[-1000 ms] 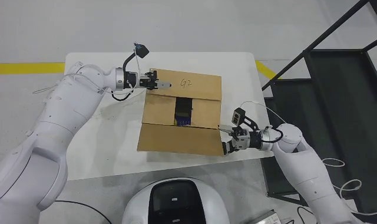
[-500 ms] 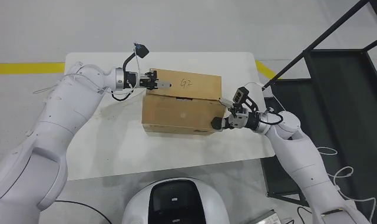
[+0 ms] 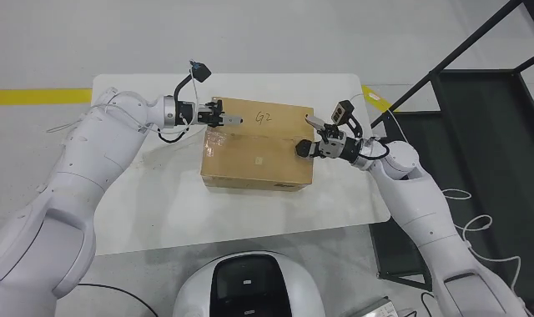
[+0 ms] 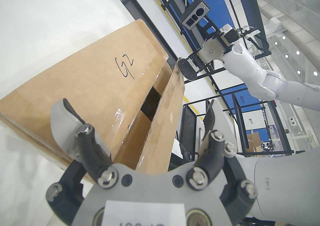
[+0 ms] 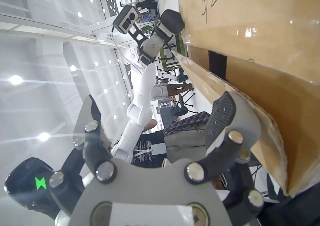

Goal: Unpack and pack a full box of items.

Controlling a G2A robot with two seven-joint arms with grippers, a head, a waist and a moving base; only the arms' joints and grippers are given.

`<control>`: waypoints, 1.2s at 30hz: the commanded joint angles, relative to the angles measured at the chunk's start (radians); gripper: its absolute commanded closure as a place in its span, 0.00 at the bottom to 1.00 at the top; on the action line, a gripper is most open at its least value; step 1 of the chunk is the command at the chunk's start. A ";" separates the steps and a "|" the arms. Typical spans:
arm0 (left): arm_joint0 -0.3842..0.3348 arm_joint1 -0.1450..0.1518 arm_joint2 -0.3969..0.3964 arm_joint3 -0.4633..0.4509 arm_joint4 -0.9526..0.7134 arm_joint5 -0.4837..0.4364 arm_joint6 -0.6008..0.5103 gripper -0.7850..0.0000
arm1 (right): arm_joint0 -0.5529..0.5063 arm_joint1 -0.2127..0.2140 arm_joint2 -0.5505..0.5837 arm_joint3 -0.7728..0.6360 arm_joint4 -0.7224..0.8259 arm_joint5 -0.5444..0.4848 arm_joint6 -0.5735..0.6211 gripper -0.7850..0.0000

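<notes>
A brown cardboard box (image 3: 259, 154) marked with handwriting stands mid-table, both long flaps folded over its top. A narrow dark gap (image 4: 150, 102) stays between the flaps. My left gripper (image 3: 224, 118) is open at the box's far left corner, one finger (image 4: 65, 114) resting over the far flap (image 4: 100, 79). My right gripper (image 3: 307, 145) is open at the box's right end, one pad (image 5: 221, 117) pressed against the near flap's edge (image 5: 252, 109). Each wrist view shows the other gripper across the box: the right one (image 4: 186, 69), the left one (image 5: 172, 22).
The white table (image 3: 150, 200) has bare room to the left of the box and in front of it. A black metal frame with steps (image 3: 455, 108) stands close beyond the table's right edge. A yellow line (image 3: 42, 96) crosses the floor behind.
The near flap lay open toward me with a blue item showing inside; my right gripper swung it up and over the top. The left gripper has not moved.
</notes>
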State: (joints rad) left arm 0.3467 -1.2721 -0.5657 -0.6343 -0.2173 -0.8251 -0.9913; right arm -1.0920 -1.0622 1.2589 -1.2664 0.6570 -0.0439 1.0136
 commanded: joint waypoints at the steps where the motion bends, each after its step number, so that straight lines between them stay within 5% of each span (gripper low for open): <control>1: 0.000 0.000 0.000 0.000 0.000 0.000 0.000 0.00 | 0.015 0.000 -0.004 0.024 -0.035 -0.002 -0.024 0.00; 18: 0.026 0.013 -0.022 -0.047 0.020 0.018 0.047 0.00 | 0.083 -0.012 -0.035 0.138 -0.124 -0.056 -0.057 0.00; 26: 0.140 0.097 -0.156 -0.193 0.031 0.005 0.113 0.00 | 0.087 -0.013 -0.032 0.135 -0.117 -0.063 -0.055 0.00; 36: 0.411 0.223 -0.411 -0.498 0.125 0.157 0.240 0.00 | 0.087 -0.013 -0.032 0.135 -0.117 -0.063 -0.055 0.00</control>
State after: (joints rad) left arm 0.7235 -1.0584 -0.9518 -1.0967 -0.0966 -0.6878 -0.7572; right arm -1.0046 -1.0756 1.2268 -1.1310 0.5400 -0.1073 0.9584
